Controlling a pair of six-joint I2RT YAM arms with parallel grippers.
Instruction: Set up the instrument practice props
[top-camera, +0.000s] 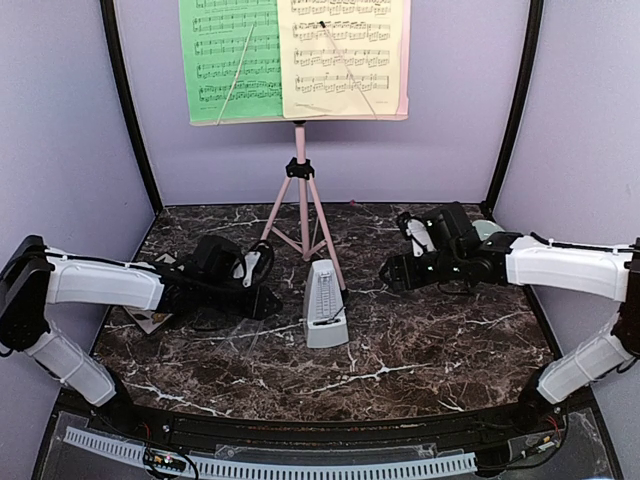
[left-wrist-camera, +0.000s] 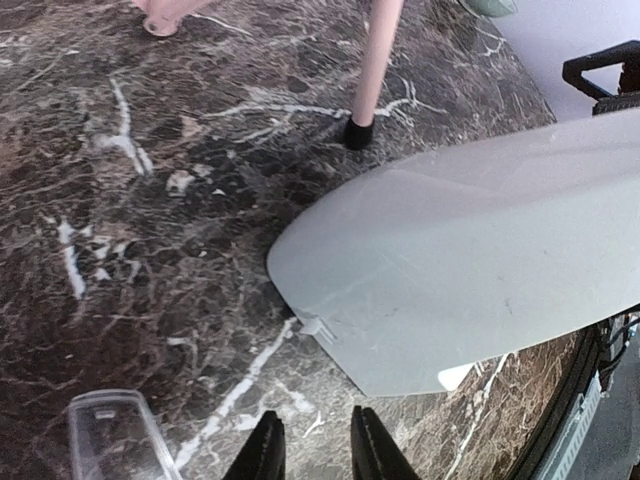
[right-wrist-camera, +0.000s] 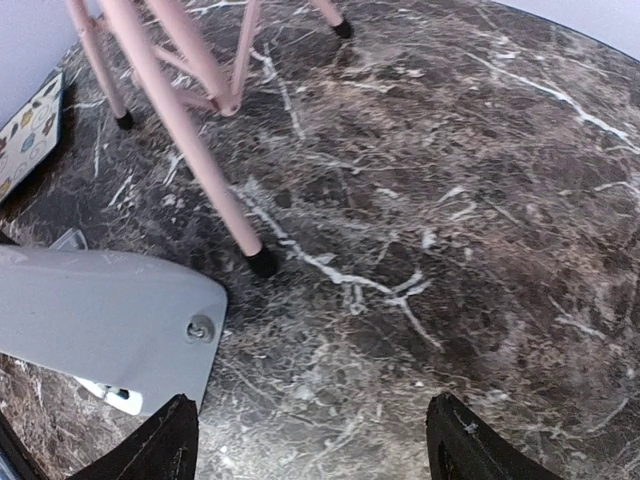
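Note:
The pink music stand (top-camera: 300, 190) stands at the back centre on its tripod. On its desk the green music sheet (top-camera: 232, 58) lies left and the pale yellow music sheet (top-camera: 342, 55) right. The light-grey metronome (top-camera: 325, 316) stands upright in front of the tripod. My left gripper (top-camera: 268, 298) hovers low just left of it, jaws a little apart and empty. In the left wrist view the metronome (left-wrist-camera: 470, 270) fills the right side beyond the left gripper (left-wrist-camera: 315, 445). My right gripper (top-camera: 390, 272) is to the metronome's right, wide open and empty. The right wrist view has the right gripper (right-wrist-camera: 315, 440), the metronome (right-wrist-camera: 100, 315) and a stand leg (right-wrist-camera: 200, 160).
A floral tile (top-camera: 150, 320) lies partly under the left arm and shows in the right wrist view (right-wrist-camera: 30, 140). A small pale green bowl (top-camera: 490, 228) sits behind the right arm. Purple walls with black posts close in the dark marble table (top-camera: 430, 350).

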